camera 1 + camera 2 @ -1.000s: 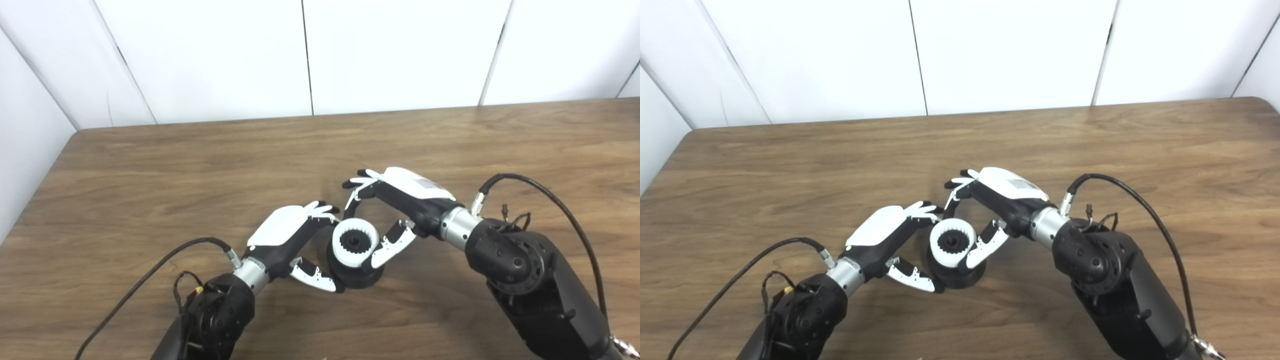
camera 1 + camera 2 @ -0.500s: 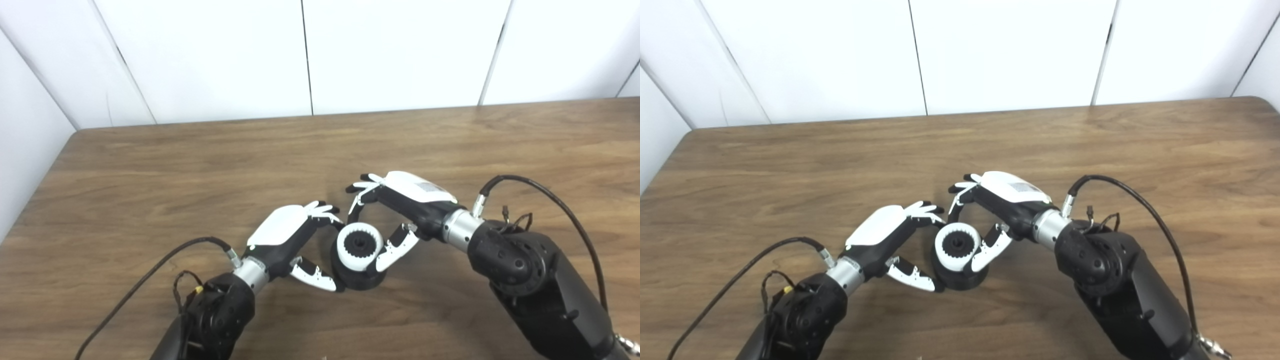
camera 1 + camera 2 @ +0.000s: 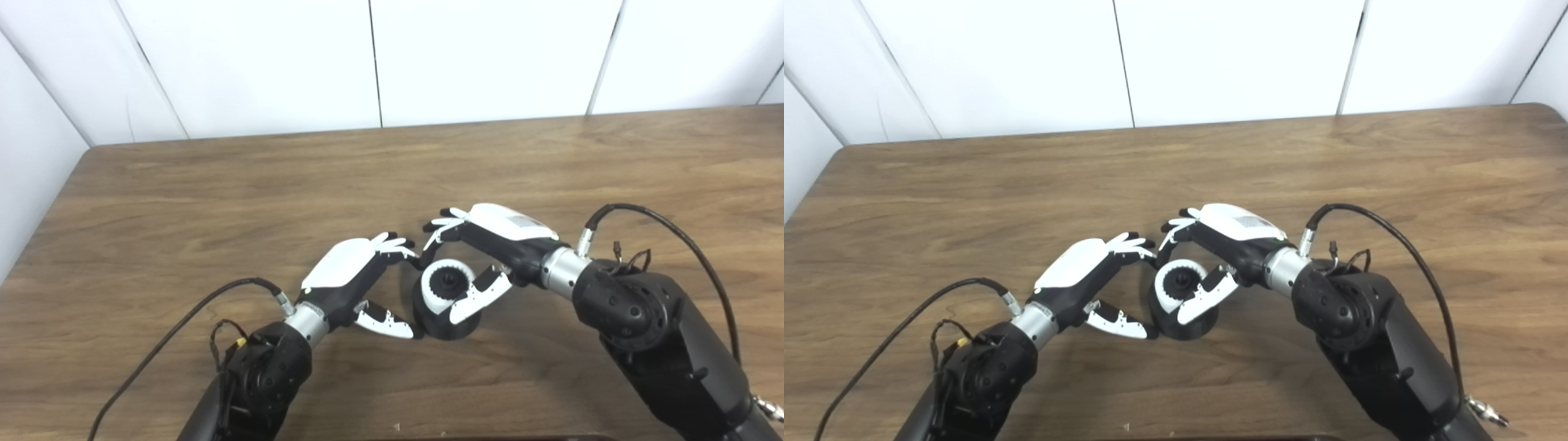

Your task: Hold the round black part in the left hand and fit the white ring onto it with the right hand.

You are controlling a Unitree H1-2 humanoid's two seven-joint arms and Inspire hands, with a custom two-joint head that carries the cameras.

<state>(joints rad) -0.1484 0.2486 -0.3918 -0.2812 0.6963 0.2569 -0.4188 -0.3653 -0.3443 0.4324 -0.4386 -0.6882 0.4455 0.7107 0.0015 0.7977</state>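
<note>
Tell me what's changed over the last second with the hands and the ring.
The white ring has settled lower onto the round black part, less tilted than before. The right hand came down with it, thumb across the ring's front. The camera tipped slightly. The left hand stayed cupped around the part on the table.

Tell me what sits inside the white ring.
Inside the white ring a dark hub of the round black part shows, with a small hole at its centre. The right hand thumb crosses the ring's near edge, hiding the seating there.
</note>
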